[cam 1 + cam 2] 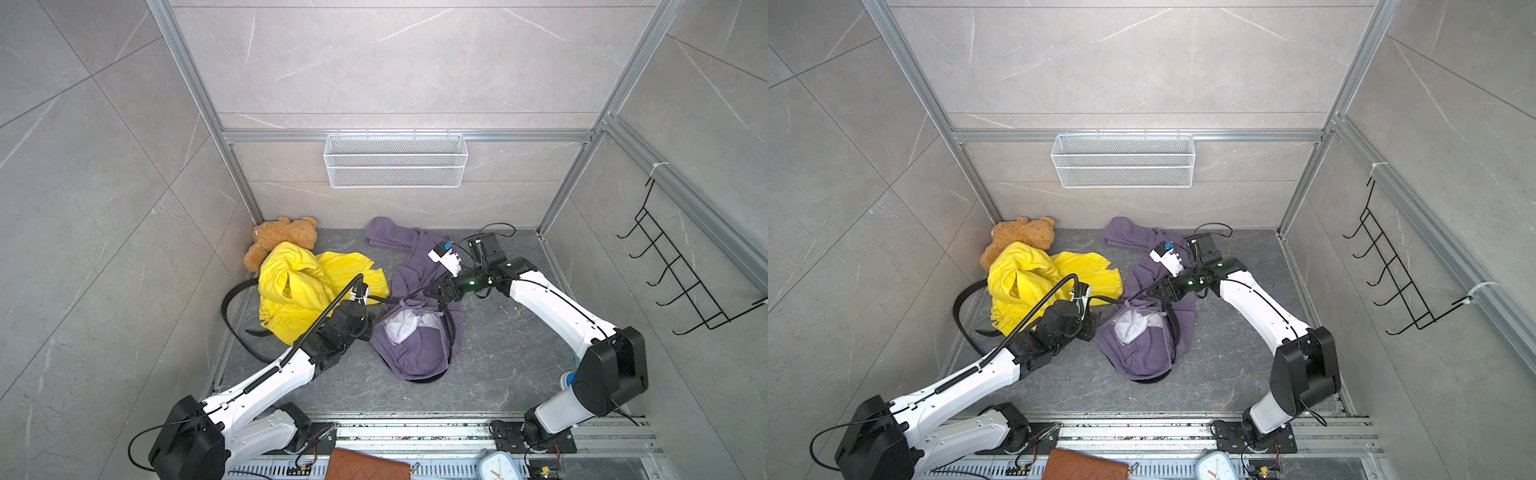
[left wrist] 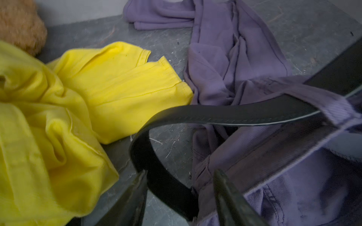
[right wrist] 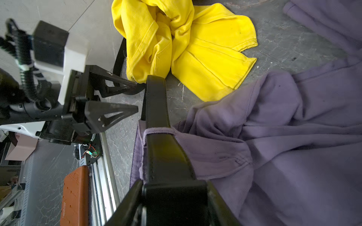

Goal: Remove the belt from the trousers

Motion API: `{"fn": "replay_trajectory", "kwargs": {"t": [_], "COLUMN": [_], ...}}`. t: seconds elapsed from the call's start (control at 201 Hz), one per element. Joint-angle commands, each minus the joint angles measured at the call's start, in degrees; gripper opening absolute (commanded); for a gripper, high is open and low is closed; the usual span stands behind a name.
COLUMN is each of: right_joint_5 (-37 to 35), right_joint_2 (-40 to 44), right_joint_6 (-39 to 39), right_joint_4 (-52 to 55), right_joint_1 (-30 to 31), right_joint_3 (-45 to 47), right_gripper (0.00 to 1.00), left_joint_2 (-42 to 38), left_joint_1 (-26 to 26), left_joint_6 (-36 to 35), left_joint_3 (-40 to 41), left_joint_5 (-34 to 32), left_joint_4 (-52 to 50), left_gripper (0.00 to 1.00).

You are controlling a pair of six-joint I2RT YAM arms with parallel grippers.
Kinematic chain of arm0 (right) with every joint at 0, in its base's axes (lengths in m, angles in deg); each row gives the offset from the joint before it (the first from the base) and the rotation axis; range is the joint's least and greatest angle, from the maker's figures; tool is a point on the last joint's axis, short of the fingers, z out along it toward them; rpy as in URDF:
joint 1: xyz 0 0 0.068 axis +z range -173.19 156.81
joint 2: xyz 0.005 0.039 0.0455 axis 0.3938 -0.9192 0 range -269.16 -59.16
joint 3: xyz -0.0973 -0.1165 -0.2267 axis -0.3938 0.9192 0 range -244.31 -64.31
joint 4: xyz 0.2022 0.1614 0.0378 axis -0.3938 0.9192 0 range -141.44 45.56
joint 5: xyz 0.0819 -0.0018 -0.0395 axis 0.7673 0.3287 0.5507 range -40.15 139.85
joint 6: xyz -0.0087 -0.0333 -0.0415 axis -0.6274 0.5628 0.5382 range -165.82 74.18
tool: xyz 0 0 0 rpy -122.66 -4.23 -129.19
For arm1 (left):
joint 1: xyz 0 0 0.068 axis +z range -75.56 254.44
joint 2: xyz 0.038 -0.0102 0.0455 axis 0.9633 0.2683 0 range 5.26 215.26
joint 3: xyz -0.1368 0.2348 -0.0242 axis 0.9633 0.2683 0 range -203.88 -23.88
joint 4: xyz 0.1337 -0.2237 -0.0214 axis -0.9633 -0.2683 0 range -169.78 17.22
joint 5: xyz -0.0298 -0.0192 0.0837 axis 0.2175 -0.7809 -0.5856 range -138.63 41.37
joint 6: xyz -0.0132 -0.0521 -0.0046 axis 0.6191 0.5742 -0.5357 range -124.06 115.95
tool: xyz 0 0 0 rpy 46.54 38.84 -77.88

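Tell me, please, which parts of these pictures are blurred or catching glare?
Left wrist view: teddy bear and left gripper soft, belt crisp mid-frame. Right wrist view: sheen on the belt near the loop, right gripper blurred up close. Both top views: even light, no glare on the purple trousers.

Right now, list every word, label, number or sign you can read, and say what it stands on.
Nothing can be read for certain.
brown leather case: embossed line near one edge, too small to read.
clock: dial markings, too small.
purple trousers: faint print on the inner waistband, blurred.
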Motion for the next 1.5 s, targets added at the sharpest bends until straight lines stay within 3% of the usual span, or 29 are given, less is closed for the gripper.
{"fn": "replay_trajectory", "kwargs": {"t": [0.0,0.254,0.588,0.767,1.121,1.4,1.495], "right_joint_5": [-0.3,0.9,3.5,4.7,6.0,5.5,5.6], "right_joint_2": [-0.4,-0.9,-0.4,0.3,0.3,0.7,0.6], "right_joint_6": [1.1,0.3,0.0,-0.1,0.1,0.5,0.3], "right_joint_4": [0.7,-0.7,-1.3,-1.4,-1.7,-0.8,-0.8], "right_joint_1": [0.3,0.6,0.6,0.8,1.4,1.4,1.5], "right_joint_3": [-2.0,-1.6,-2.2,-1.9,-1.6,-1.5,-1.5], "right_gripper": [0.00,0.00,0.00,0.00,0.00,0.00,0.00], "left_joint_2": [-2.0,0.0,8.6,12.1,15.6,17.9,18.0], "left_joint_1": [-1.2,-3.4,-3.5,-3.4,-3.5,-3.5,-3.5], "left_joint_6": [-5.2,-10.6,-12.1,-12.6,-13.4,-13.6,-13.9], "left_joint_3": [-1.6,-6.2,-11.5,-12.9,-14.9,-14.0,-13.7], "left_joint_5": [1.5,15.2,26.2,25.1,26.1,25.4,23.1], "left_joint_4": [4.8,9.3,14.4,16.8,18.9,19.0,20.0], "left_gripper": [0.64,0.70,0.65,0.45,0.32,0.26,0.17]}}
